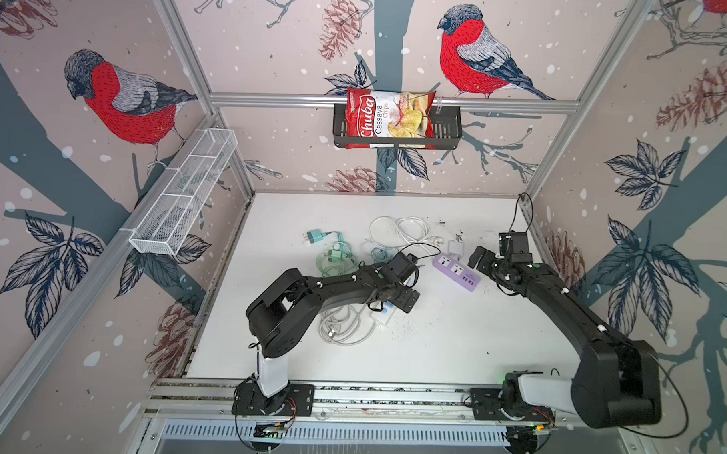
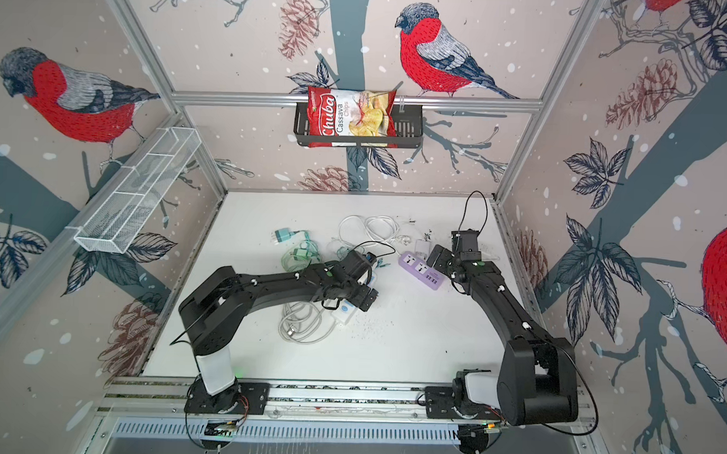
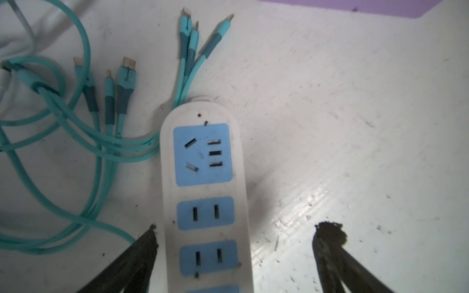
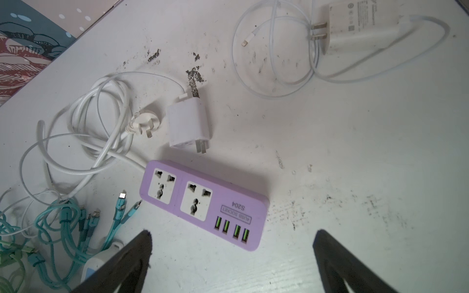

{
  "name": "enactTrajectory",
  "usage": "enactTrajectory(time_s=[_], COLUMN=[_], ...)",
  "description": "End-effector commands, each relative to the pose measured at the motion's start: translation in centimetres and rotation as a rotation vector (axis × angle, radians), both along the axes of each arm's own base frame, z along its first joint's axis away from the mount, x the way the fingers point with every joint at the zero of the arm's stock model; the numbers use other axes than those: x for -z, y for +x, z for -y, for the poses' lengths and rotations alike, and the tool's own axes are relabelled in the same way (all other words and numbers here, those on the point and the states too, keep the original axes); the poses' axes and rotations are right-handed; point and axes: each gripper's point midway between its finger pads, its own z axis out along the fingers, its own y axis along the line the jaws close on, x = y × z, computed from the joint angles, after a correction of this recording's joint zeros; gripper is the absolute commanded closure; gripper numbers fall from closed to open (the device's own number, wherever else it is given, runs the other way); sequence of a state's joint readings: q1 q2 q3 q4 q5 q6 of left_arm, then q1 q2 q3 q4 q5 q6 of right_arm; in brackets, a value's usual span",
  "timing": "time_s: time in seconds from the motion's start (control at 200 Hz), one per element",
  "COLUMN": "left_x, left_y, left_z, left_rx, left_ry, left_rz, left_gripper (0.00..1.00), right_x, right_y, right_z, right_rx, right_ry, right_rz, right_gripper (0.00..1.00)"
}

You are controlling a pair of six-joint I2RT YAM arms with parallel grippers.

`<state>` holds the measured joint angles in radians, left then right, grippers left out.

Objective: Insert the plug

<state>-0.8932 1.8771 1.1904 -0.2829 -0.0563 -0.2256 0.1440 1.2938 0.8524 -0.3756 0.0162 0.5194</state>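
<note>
The left gripper point(image 3: 239, 238) has its fingers point(image 3: 147, 246) wide apart and holds nothing. The white power strip point(image 3: 203, 192) with blue sockets lies between them, very close to one finger; whether it touches, I cannot tell. Teal cables point(image 3: 101, 152) lie beside this strip. The right gripper point(image 4: 233, 239) is also spread wide and empty, near the USB end of the purple power strip point(image 4: 203, 203). The white charger plug point(image 4: 189, 125) lies flat on the table point(image 4: 355, 165), just beside the purple strip, its two prongs toward it, and no finger touches it.
</note>
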Motion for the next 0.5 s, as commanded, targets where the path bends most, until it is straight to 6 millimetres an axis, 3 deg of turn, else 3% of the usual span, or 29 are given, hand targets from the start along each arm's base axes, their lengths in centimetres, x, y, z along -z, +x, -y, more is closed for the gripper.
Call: enactTrajectory(time_s=[0.0,0.235,0.3,0.495], left_x=[1.4,3.9,4.4,5.4], left_y=[-0.1,-1.0,-1.4,-3.3], left_z=[-0.8,-0.8,-0.6,0.9], left_rx=[0.023,0.075,0.097,0.187], left_ry=[0.099,0.189,0.193,0.200], left_rz=[-0.005,-0.034,-0.044,-0.078], left_gripper=[0.05,0.07,0.08,0.19], right_x=[-0.1,0.3,-0.5,-0.6], right_y=[-0.6,-1.1,-1.3,-1.8], right_z=[0.2,0.6,0.8,1.4], right_rx=[-0.014,-0.013,-0.009,-0.001], right_ry=[-0.008,-0.014,-0.012,-0.014], right_rz=[0.000,-0.015,0.011,0.022], right_gripper=[0.00,0.00,0.00,0.00])
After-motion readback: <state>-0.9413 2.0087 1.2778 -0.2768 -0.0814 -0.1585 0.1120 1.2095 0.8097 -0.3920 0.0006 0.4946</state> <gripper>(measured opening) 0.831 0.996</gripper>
